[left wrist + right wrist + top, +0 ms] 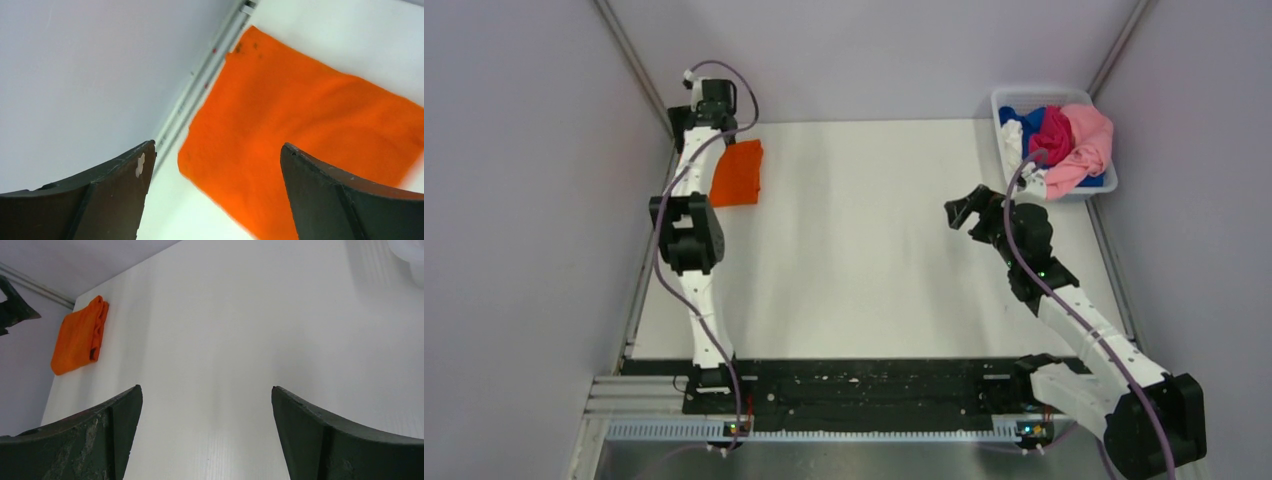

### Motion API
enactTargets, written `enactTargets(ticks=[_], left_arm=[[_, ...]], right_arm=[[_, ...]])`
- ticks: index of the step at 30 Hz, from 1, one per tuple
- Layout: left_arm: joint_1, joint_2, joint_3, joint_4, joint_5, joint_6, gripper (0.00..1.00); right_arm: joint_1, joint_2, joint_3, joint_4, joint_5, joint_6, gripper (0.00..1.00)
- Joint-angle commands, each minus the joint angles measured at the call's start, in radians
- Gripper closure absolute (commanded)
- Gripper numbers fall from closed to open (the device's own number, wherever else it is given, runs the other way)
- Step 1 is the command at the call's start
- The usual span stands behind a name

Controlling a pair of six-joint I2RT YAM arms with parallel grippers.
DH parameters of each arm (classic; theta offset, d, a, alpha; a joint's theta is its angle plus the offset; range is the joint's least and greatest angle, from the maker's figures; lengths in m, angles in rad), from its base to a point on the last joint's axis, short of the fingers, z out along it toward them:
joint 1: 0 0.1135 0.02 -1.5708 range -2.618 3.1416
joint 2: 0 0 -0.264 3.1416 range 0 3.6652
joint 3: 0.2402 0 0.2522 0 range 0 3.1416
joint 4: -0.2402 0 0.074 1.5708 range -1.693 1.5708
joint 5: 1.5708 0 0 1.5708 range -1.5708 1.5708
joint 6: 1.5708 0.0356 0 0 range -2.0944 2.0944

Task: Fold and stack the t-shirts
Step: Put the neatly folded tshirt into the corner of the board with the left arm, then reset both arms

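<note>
A bright orange t-shirt lies folded flat at the table's far left, beside the left wall rail. It fills the left wrist view and shows small in the right wrist view. My left gripper hangs above the shirt's far left edge, open and empty. My right gripper is open and empty above the bare table right of centre. Pink, magenta, blue and white t-shirts lie crumpled in the bin.
A white plastic bin stands at the far right corner; its edge shows in the right wrist view. Grey walls close in both sides and the back. A metal rail runs along the left table edge.
</note>
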Motion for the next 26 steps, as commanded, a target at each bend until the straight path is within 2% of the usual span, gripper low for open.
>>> enactTargets(ticks=[1,2,4,8,10,13,16,20,26], left_arm=[[0.002,-0.419,-0.23,-0.065,0.343,-0.269,0.01],[0.0,-0.514,-0.358,-0.029,0.471,-0.305,0.01],[-0.016,-0.697,-0.648,0.141,0.682,-0.371,0.01],[-0.103,-0.988,-1.201,0.533,0.9,-0.502,0.01],[-0.178,-1.077,-1.355,0.565,0.94,-0.477,0.01],[-0.309,-1.203,-1.513,0.519,0.821,-0.446,0.01],[-0.337,-1.329,-1.615,0.538,0.914,-0.442,0.01],[-0.337,-1.431,-1.626,0.514,0.843,-0.448,0.01],[-0.337,-1.449,-1.631,0.475,0.816,-0.461,0.01]], right_arm=[[-0.008,-0.023,-0.031,-0.013,0.013,0.037,0.01],[-0.009,-0.023,-0.039,-0.022,0.002,0.041,0.01],[-0.009,-0.026,-0.054,-0.041,-0.02,0.048,0.01],[-0.009,-0.046,-0.082,-0.077,-0.052,0.049,0.01],[-0.008,-0.059,-0.099,-0.096,-0.04,0.048,0.01],[-0.009,-0.082,-0.118,-0.156,0.02,0.036,0.01],[-0.009,-0.118,-0.172,-0.158,0.09,0.048,0.01],[-0.008,-0.176,-0.218,-0.118,0.1,0.048,0.01],[-0.009,-0.195,-0.194,-0.152,0.126,0.038,0.01]])
